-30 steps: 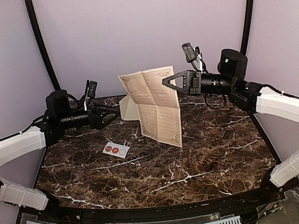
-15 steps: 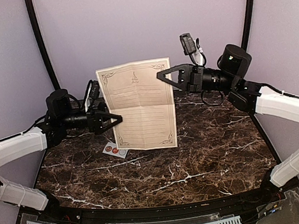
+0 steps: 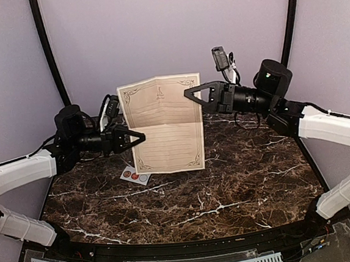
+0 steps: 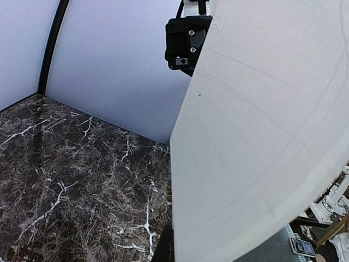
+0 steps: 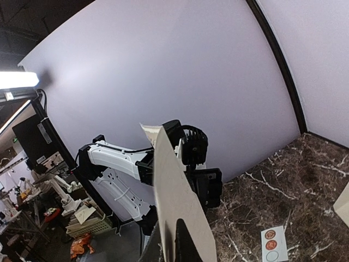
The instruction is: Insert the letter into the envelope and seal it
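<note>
Jaws of the right gripper (image 3: 187, 93) are slightly open and opening around the upper right edge of the tan rectangular paper letter with a thin dark ornamental border (image 3: 165, 129). The sheet stands upright, printed face toward the top camera, over the dark marble tabletop (image 3: 228, 181). The left gripper (image 3: 141, 136) has its jaws pinched shut on the letter's left edge, below the middle. A small white card with round stickers (image 3: 135, 175) lies just beside the letter's lower left corner.

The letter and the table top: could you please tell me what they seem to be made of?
The letter looks like thin matte tan paper: fold creases, printed border. The table top looks like smooth dark brown marble with white veins; possibly a printed laminate.
</note>
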`<state>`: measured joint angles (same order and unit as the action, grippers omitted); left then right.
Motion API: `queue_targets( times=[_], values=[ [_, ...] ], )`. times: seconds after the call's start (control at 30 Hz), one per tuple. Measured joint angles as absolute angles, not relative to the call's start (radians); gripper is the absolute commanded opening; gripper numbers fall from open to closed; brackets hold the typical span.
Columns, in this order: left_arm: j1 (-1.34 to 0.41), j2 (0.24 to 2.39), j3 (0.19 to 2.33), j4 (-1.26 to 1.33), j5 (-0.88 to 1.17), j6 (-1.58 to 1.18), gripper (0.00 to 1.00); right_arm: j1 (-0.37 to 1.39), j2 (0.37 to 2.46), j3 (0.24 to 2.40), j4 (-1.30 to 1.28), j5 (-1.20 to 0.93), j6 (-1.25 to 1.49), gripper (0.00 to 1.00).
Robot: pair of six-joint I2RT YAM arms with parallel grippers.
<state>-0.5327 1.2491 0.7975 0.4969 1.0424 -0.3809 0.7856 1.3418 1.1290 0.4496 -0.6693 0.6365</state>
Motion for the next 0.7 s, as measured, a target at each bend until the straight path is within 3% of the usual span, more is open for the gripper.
queue_targets(
  times=[0.17, 0.23, 0.37, 0.7],
  values=[
    [-0.533, 1.249, 0.800, 0.425, 0.985, -0.324, 0.00, 0.787, 1.300, 1.036, 0.450, -0.611, 0.625, 0.80],
    [-0.533, 1.243, 0.802, 0.376, 0.933, -0.283, 0.00, 0.787, 1.264, 0.975, 0.441, -0.567, 0.619, 0.92],
    [-0.532, 1.214, 0.813, 0.273, 0.824, -0.184, 0.00, 0.787, 1.162, 0.878, 0.390, -0.472, 0.595, 0.98],
    [-0.507, 1.180, 0.896, 0.147, 0.648, -0.038, 0.00, 0.772, 0.917, 0.774, 0.249, -0.244, 0.536, 0.99]
  ],
)
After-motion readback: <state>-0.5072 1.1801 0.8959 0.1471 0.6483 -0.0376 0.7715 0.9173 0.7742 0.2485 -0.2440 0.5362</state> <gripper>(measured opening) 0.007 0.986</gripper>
